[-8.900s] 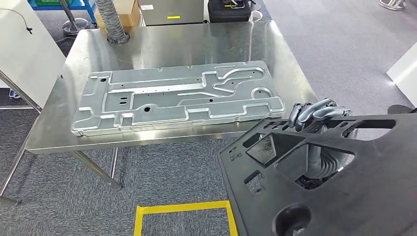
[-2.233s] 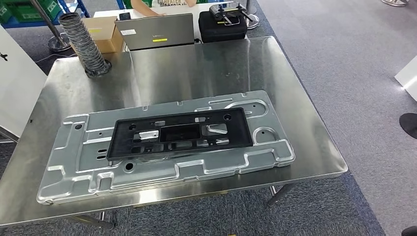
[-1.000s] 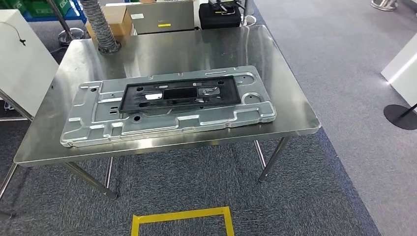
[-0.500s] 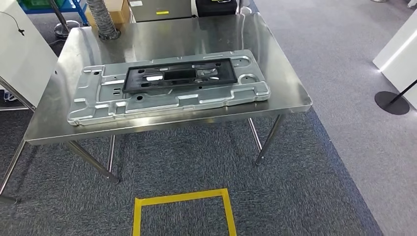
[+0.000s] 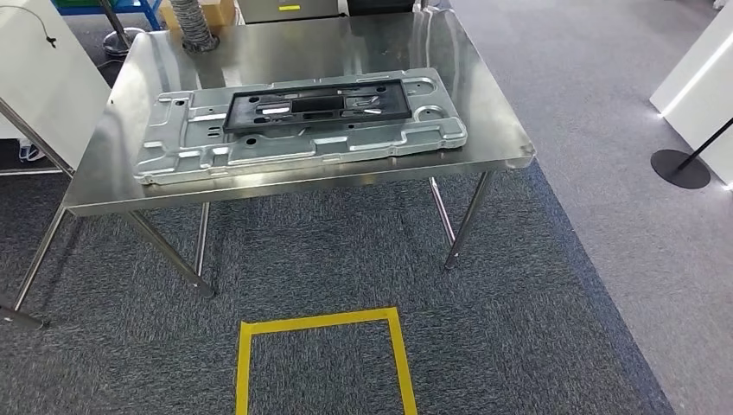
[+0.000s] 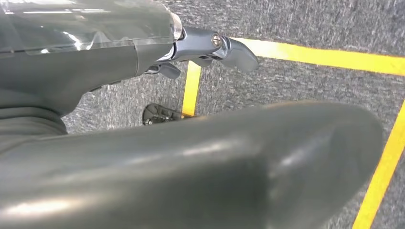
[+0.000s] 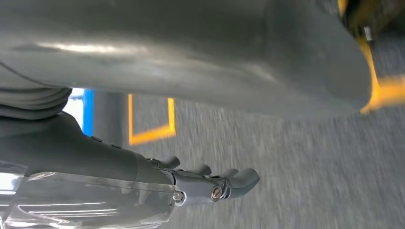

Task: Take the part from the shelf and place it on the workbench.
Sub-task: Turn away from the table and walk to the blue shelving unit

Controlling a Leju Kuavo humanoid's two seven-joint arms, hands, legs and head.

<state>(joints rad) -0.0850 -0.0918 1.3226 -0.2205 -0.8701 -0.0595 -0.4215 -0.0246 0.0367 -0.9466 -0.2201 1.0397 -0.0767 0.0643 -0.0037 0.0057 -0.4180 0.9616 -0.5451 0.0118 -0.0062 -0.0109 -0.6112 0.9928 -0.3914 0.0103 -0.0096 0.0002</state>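
**A:** ok so what's up with the hands? The left hand [image 6: 210, 47] hangs over grey carpet next to a strip of yellow floor tape [image 6: 192, 88], fingers loosely stretched out, nothing in them. The right hand [image 7: 215, 186] is the same deal, fingers apart and empty above the carpet.

**B:** and the part?

**A:** The black plastic frame [image 5: 316, 105] lies flat on the stamped sheet-metal panel [image 5: 298, 141], on the half of the panel away from the robot. That panel lies on the steel workbench [image 5: 112, 194] and takes up most of its length.

**B:** anything else around the workbench?

**A:** A ribbed grey hose [image 5: 192, 24] stands on its far left corner. On the carpet in front of the workbench there's a yellow tape square [image 5: 324, 323]. A white panel [image 5: 39, 82] leans just left of the workbench, and well off to its right is a round black stand base [image 5: 680, 168].
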